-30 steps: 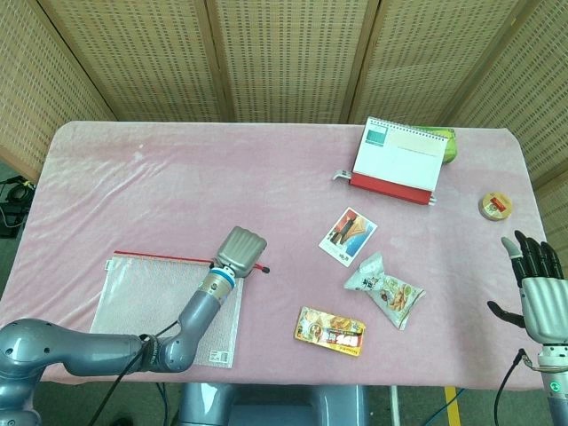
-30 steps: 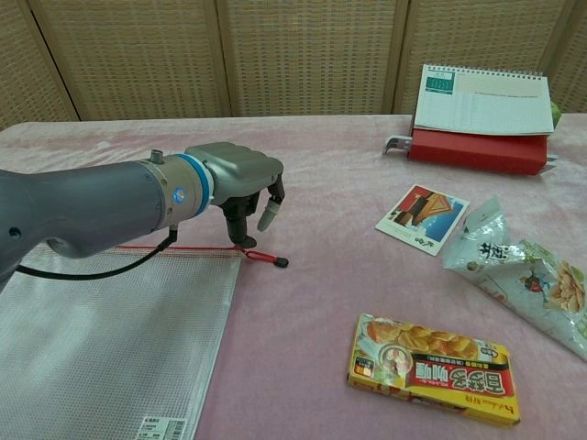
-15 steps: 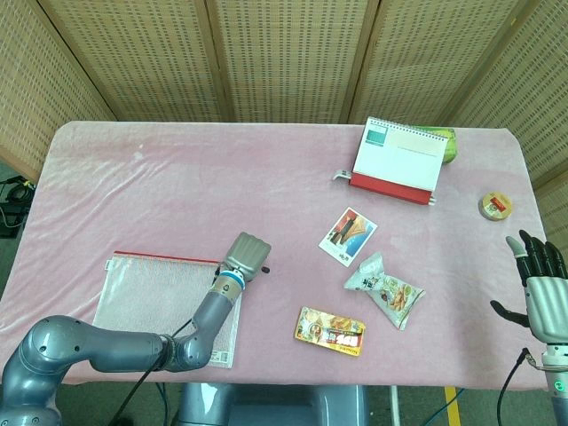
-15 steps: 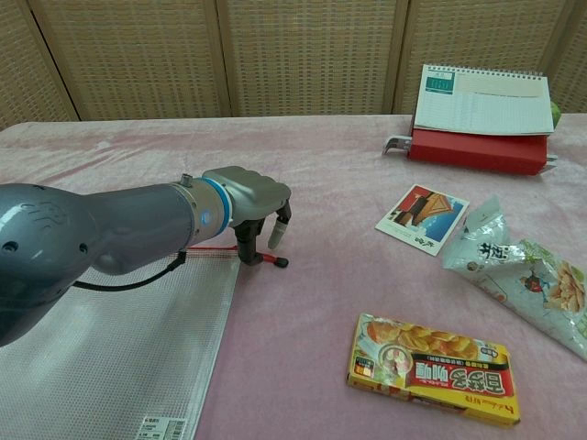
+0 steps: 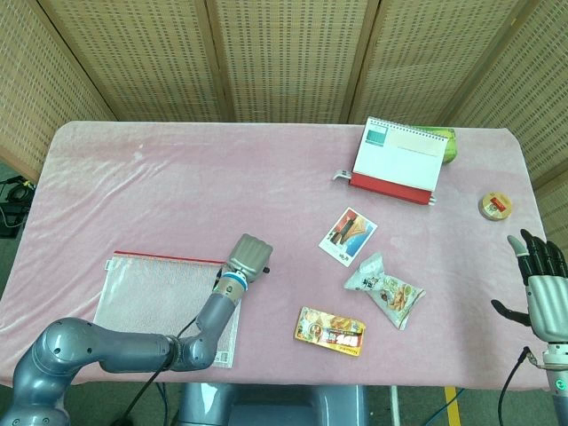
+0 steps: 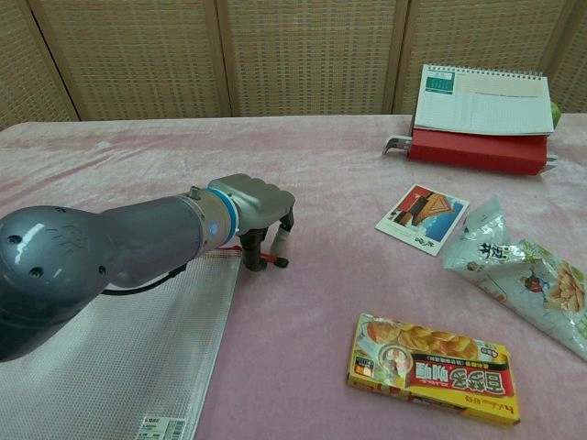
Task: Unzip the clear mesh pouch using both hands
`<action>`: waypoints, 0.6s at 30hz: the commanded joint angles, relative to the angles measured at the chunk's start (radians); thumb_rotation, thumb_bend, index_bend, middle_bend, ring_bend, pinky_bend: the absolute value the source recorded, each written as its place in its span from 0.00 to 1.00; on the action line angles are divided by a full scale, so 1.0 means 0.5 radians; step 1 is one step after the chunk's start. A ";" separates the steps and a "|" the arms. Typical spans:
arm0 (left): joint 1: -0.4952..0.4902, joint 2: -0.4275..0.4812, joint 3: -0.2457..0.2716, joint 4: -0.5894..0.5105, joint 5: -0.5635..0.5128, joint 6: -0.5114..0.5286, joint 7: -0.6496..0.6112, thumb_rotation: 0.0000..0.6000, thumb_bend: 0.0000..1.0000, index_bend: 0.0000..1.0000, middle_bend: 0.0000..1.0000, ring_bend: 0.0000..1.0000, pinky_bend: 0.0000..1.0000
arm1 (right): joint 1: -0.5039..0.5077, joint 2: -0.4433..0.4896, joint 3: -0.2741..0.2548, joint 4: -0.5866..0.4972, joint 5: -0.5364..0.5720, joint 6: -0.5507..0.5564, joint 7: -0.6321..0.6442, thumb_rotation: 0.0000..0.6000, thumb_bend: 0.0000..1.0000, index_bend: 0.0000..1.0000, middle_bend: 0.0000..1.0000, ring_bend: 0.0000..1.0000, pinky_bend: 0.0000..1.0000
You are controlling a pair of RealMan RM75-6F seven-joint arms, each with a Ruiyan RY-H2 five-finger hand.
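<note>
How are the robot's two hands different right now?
The left hand is silver-grey and curled over the red zipper pull at the corner of the mesh pouch; the right hand has black fingers spread apart. The left hand sits low on the pink table; the right hand stands upright off the table's right end, touching nothing. Both sit on grey arms.

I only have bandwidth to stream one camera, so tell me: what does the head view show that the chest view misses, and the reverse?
Only the head view shows the right hand, fingers spread and holding nothing, off the table's right end, plus the tape roll and the pouch's full red zipper line.

Only the chest view shows the left hand's fingers reaching down at the red zipper pull; whether they pinch it is unclear.

Both show the left hand, mesh pouch, calendar, card and two snack packets.
</note>
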 commanded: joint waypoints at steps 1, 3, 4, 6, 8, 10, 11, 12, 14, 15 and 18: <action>-0.002 -0.009 0.001 0.008 -0.001 -0.001 -0.008 1.00 0.38 0.51 0.96 0.87 1.00 | -0.001 0.002 0.000 0.002 0.001 0.000 0.007 1.00 0.00 0.00 0.00 0.00 0.00; -0.004 -0.018 0.002 0.017 -0.005 0.001 -0.009 1.00 0.38 0.51 0.96 0.87 1.00 | -0.002 0.003 0.000 0.003 -0.001 0.003 0.013 1.00 0.00 0.00 0.00 0.00 0.00; -0.006 -0.022 0.004 0.021 -0.006 0.002 -0.007 1.00 0.38 0.51 0.96 0.87 1.00 | -0.003 0.004 0.000 0.003 -0.002 0.003 0.017 1.00 0.00 0.00 0.00 0.00 0.00; -0.008 -0.031 0.004 0.028 -0.008 0.006 -0.008 1.00 0.38 0.51 0.96 0.87 1.00 | -0.003 0.006 0.000 0.003 -0.003 0.004 0.023 1.00 0.00 0.00 0.00 0.00 0.00; -0.010 -0.039 0.005 0.034 -0.013 0.015 -0.001 1.00 0.39 0.52 0.96 0.87 1.00 | -0.004 0.009 0.000 0.002 -0.003 0.004 0.030 1.00 0.00 0.00 0.00 0.00 0.00; -0.013 -0.045 0.008 0.039 -0.022 0.027 0.013 1.00 0.39 0.54 0.96 0.87 1.00 | -0.003 0.011 0.000 0.002 -0.003 0.003 0.035 1.00 0.00 0.00 0.00 0.00 0.00; -0.014 -0.047 0.010 0.040 -0.032 0.031 0.020 1.00 0.40 0.55 0.96 0.87 1.00 | -0.003 0.013 0.001 0.002 -0.003 0.003 0.038 1.00 0.00 0.00 0.00 0.00 0.00; -0.015 -0.049 0.009 0.044 -0.043 0.035 0.027 1.00 0.40 0.55 0.96 0.87 1.00 | -0.004 0.014 0.001 0.002 -0.004 0.005 0.043 1.00 0.00 0.00 0.00 0.00 0.00; -0.014 -0.053 0.010 0.052 -0.051 0.038 0.032 1.00 0.43 0.56 0.96 0.87 1.00 | -0.004 0.016 0.000 0.001 -0.005 0.004 0.048 1.00 0.00 0.00 0.00 0.00 0.00; -0.014 -0.054 0.010 0.055 -0.056 0.038 0.035 1.00 0.43 0.56 0.96 0.87 1.00 | -0.004 0.017 0.000 0.001 -0.005 0.003 0.050 1.00 0.00 0.00 0.00 0.00 0.00; -0.014 -0.053 0.009 0.060 -0.081 0.036 0.049 1.00 0.45 0.56 0.96 0.87 1.00 | -0.005 0.018 -0.002 0.002 -0.007 0.004 0.054 1.00 0.00 0.00 0.00 0.00 0.00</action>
